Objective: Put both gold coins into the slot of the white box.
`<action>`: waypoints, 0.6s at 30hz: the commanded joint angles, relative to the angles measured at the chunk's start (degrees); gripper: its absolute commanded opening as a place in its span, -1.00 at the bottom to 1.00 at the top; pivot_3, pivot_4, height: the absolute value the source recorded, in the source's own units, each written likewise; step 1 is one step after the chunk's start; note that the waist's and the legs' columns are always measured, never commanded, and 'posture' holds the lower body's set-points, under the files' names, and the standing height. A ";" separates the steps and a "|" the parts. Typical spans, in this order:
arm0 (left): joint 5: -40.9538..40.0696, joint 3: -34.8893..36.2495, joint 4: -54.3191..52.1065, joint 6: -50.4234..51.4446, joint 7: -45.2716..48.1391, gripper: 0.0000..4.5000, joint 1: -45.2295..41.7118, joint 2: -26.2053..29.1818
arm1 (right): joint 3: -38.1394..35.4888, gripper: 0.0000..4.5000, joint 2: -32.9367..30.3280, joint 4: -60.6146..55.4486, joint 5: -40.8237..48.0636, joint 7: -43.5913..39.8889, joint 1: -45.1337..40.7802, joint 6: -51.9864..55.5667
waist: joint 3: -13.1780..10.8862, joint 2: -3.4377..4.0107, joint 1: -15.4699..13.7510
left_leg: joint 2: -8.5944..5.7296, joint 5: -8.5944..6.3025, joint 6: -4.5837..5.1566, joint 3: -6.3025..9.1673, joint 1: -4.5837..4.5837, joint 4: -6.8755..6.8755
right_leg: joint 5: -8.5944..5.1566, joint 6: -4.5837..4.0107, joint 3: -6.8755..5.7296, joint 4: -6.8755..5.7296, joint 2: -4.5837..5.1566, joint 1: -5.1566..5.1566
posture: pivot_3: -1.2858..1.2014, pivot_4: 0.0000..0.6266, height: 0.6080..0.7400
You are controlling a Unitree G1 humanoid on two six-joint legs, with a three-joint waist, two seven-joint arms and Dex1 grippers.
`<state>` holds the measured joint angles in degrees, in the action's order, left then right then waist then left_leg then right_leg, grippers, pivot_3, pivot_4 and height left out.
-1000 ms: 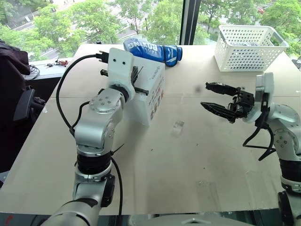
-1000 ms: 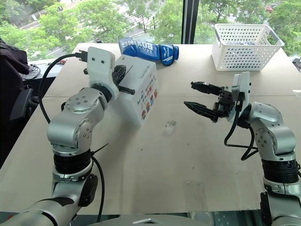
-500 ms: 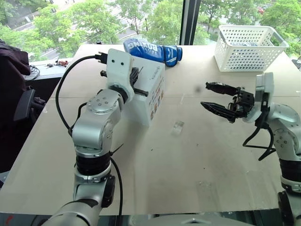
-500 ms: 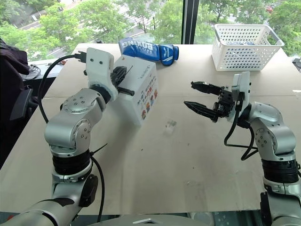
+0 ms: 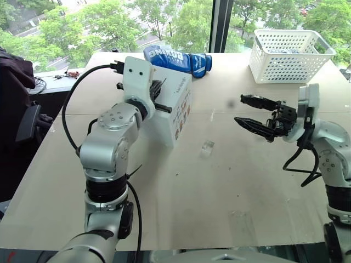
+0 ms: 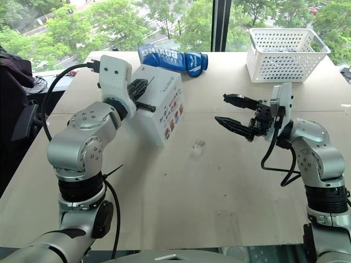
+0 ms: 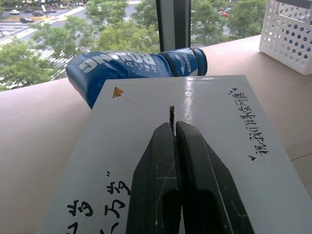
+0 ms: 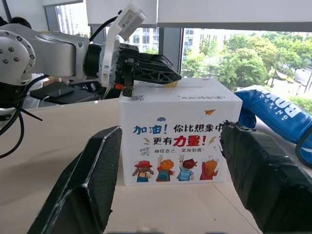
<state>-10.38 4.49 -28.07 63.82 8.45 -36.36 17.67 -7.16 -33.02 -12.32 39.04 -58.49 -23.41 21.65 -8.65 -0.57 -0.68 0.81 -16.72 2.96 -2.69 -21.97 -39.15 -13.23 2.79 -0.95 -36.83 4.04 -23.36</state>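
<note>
The white box [image 5: 178, 107] stands on the table left of centre, its pictures facing right and black handwriting on its top [image 7: 243, 122]. My left gripper [image 7: 172, 126] lies level over the top, shut. A small gold coin [image 8: 170, 84] shows at its fingertips, touching the box top. In the left wrist view a thin dark edge [image 7: 171, 113] sticks out between the tips; I cannot tell whether it is the coin's rim or the slot. My right gripper [image 5: 239, 109] hangs open and empty right of the box, pointing at it, well apart.
A blue boxing glove [image 5: 178, 59] lies just behind the box. A white perforated basket [image 5: 290, 55] stands at the back right. A small clear plastic block [image 5: 207, 146] rests on the table between the box and the right gripper.
My left forearm has swung slightly to the left while its shut gripper stays over the box top. The right arm has not moved.
</note>
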 commanded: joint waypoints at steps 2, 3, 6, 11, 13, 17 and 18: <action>-0.39 -0.01 3.09 3.83 -0.21 -0.74 2.67 -0.58 | -1.66 0.56 -0.03 -1.23 0.69 -0.05 -0.30 -1.53 | 0.00 0.01 0.00 | 0.00 0.00 0.00 0.00 0.00 0.00 | 0.00 0.00 0.00 0.00 0.00 0.00 | 0.03 -0.52 1.00; -0.25 0.11 3.25 3.52 -0.38 -0.62 2.60 -0.57 | -1.65 0.56 -0.03 -1.23 0.70 -0.05 -0.26 -1.56 | 0.00 0.01 0.00 | 0.00 0.00 0.00 -0.01 0.00 0.00 | 0.00 0.00 0.01 0.00 0.00 0.00 | 0.03 -0.52 1.00; 0.32 0.01 3.68 1.82 -0.73 -0.01 2.34 -0.40 | -1.62 0.56 -0.11 -1.13 0.75 -0.14 -0.23 -1.70 | 0.00 0.01 0.01 | 0.00 0.00 -0.01 -0.01 0.01 0.00 | 0.00 0.00 0.01 0.00 0.00 0.00 | 0.03 -0.52 1.00; -0.15 -0.19 3.13 -4.36 0.75 0.97 1.50 -0.26 | -1.44 0.56 -0.14 -0.93 0.79 -0.38 -0.33 -1.66 | 0.00 0.01 -0.03 | 0.02 0.00 -0.01 -0.01 0.01 0.00 | 0.00 0.00 0.01 0.00 0.00 0.00 | 0.03 -0.52 1.00; -0.97 -0.20 2.20 -7.11 1.78 0.97 1.14 -0.64 | -1.40 0.56 -0.13 -0.69 0.79 -0.54 -0.34 -1.66 | -0.01 -0.01 -0.08 | 0.02 0.00 0.00 0.00 -0.01 0.00 | 0.00 -0.01 0.00 0.00 0.01 0.00 | 0.03 -0.52 1.00; -5.41 0.13 -2.89 -13.62 7.07 0.97 2.67 -1.47 | -1.43 0.56 -0.13 0.26 0.49 -1.24 0.57 -1.95 | -0.06 -0.09 -0.12 | 0.02 0.02 -0.03 0.02 -0.12 0.00 | 0.00 -0.01 -0.03 0.06 0.05 -0.03 | 0.03 -0.52 1.00; -6.13 -0.02 -4.05 -15.00 8.09 0.97 3.46 -1.48 | -1.55 0.56 -0.13 0.50 0.41 -1.48 0.97 -2.15 | -0.07 -0.10 -0.11 | 0.02 0.02 -0.04 0.03 -0.16 0.00 | 0.00 -0.01 -0.04 0.10 0.08 -0.05 | 0.03 -0.52 1.00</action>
<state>-14.56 4.62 -28.15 51.94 14.39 -33.10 16.16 -7.23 -32.97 -11.81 39.02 -59.53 -22.91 20.79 -8.72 -0.66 -0.79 0.83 -16.70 2.93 -2.67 -22.18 -39.15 -13.23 2.79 -0.98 -36.70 4.16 -23.44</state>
